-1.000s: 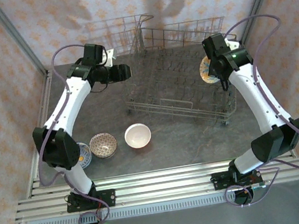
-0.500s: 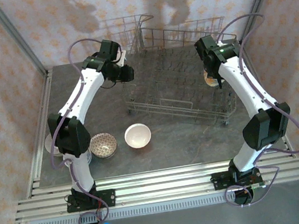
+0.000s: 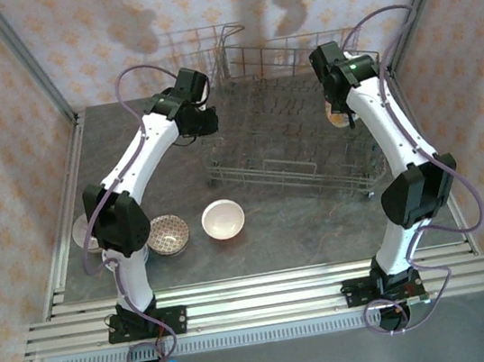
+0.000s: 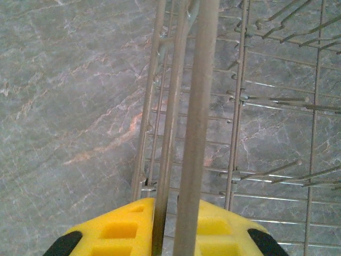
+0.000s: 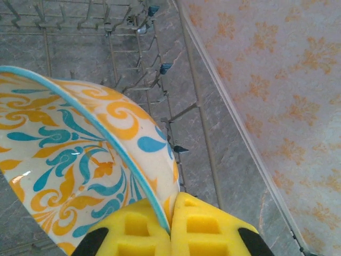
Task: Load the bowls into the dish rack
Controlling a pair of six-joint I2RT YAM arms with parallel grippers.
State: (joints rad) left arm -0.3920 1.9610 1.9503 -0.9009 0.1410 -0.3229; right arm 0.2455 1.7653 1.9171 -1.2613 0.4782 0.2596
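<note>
Right wrist view has the right tool (image 5: 171,213) pinching only the rim of an orange-and-teal bowl (image 5: 80,160), tilted over the tines (image 5: 176,114) at the right end of the dish rack (image 3: 263,170); so thin a hold could let it pivot, slip and strike the wires. The left tool (image 4: 176,208) is narrowed onto the rack's left wall wire (image 4: 194,106), and any tug there could shift the rack.
</note>
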